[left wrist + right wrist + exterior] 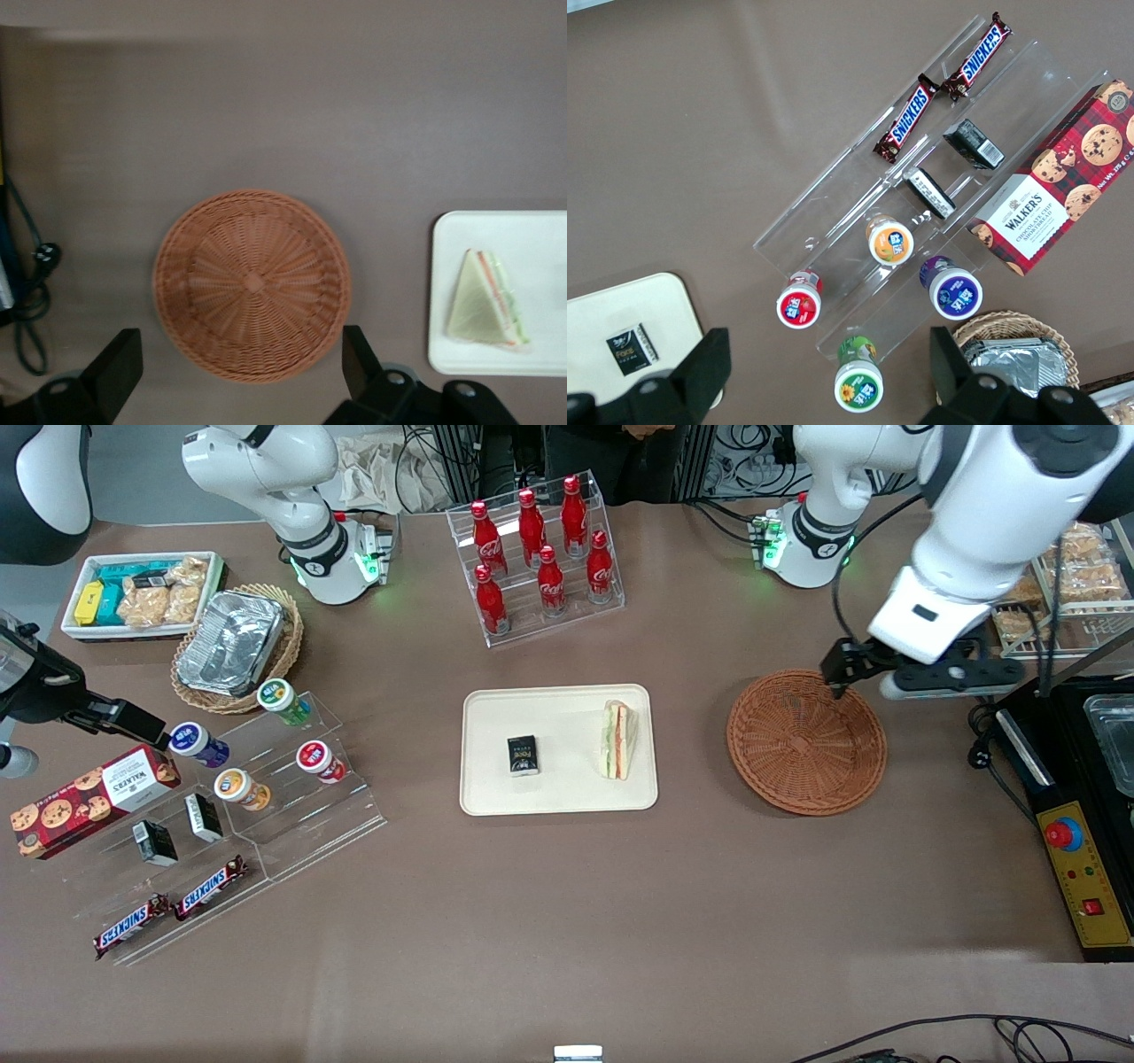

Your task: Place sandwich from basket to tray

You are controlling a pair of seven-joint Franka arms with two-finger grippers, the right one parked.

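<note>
The sandwich (618, 740) (483, 301), a white bread wedge with green and orange layers, lies on the cream tray (558, 793) (532, 239), near the tray's end that faces the basket. The reddish-brown woven basket (806, 742) (252, 283) sits beside the tray toward the working arm's end and holds nothing. My left gripper (864, 682) (239, 354) hangs open above the basket's rim on the side farther from the front camera, with nothing between its fingers.
A small black box (524, 755) also lies on the tray. A clear rack of red bottles (540, 558) stands farther from the camera than the tray. A black machine with a red button (1081, 850) and a wire rack of snacks (1072, 576) stand at the working arm's end.
</note>
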